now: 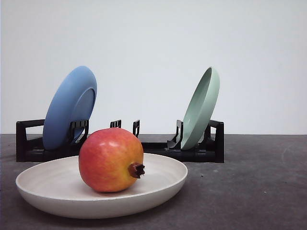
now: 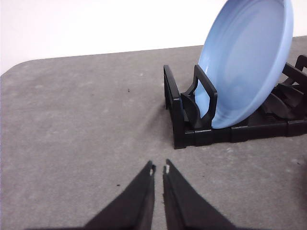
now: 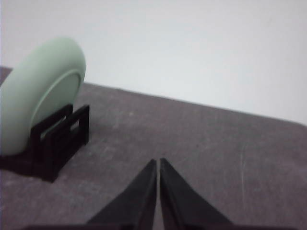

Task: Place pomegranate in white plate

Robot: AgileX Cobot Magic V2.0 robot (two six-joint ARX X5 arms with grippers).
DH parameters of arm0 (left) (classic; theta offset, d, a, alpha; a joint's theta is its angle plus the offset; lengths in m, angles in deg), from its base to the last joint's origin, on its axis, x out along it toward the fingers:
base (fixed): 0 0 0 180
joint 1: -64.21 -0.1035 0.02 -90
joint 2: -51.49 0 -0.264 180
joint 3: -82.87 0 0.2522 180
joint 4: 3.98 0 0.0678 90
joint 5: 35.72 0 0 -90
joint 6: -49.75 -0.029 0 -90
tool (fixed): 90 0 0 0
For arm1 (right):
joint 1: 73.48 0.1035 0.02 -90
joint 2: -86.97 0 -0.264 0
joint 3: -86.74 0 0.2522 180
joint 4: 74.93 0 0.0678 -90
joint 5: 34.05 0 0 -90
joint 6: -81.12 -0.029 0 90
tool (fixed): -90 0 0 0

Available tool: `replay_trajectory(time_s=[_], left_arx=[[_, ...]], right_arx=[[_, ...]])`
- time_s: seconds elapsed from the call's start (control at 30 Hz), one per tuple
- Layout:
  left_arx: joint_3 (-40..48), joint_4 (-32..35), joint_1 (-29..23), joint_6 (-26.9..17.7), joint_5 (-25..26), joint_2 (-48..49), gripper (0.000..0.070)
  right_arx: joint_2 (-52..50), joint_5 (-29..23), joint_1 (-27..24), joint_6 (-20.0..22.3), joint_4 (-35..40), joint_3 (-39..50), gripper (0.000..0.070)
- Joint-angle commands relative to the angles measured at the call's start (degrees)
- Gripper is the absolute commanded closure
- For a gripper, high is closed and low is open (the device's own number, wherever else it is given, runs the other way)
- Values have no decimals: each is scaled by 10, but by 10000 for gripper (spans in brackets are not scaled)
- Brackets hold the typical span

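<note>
A pomegranate [image 1: 111, 160] sits inside the white plate [image 1: 43, 191] at the near edge of a dark grey table [image 1: 259, 191], its brown crown turned toward the right of the front view and its red-to-orange skin resting on the plate's floor, slightly left of the dish's middle. Nothing is touching the fruit, and by every sign here the job named in the task looks finished: the fruit is in the right dish and neither of the two coloured ones. Behind it, a black dish rack [image 1: 158, 148] runs across the table, with a blue plate [image 1: 67, 108] leaning in its left end and a pale green plate [image 1: 201, 108] propped in its right end (both stand on edge, tilted, and well apart from the fruit). The left gripper [image 2: 159, 168], seen from its own wrist camera, hangs over bare table just short of the rack's blue-plate end, its two dark fingers drawn nearly together with a thin slit between the tips and nothing between them. The right gripper [image 3: 158, 163] likewise has its fingers pressed close and empty, pointing across open table with the green plate off to one side. What remains, if anything, appears to be no more than parking the arms.
</note>
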Motion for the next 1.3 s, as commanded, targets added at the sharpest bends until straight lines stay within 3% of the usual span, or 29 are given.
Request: replay_trajectory(time_s=[0.0,0.23,1.27], left_arx=[[5,-3,0,4,-1,1,672],[5,-3,0,4,-1,1,672],[5,-3,0,4,-1,1,672]], right_arx=[[-2,-3,0,12,-11,2,698],[-33,-2,0,33,-129,2,698],[-35,2,0,29,-120,2,698]])
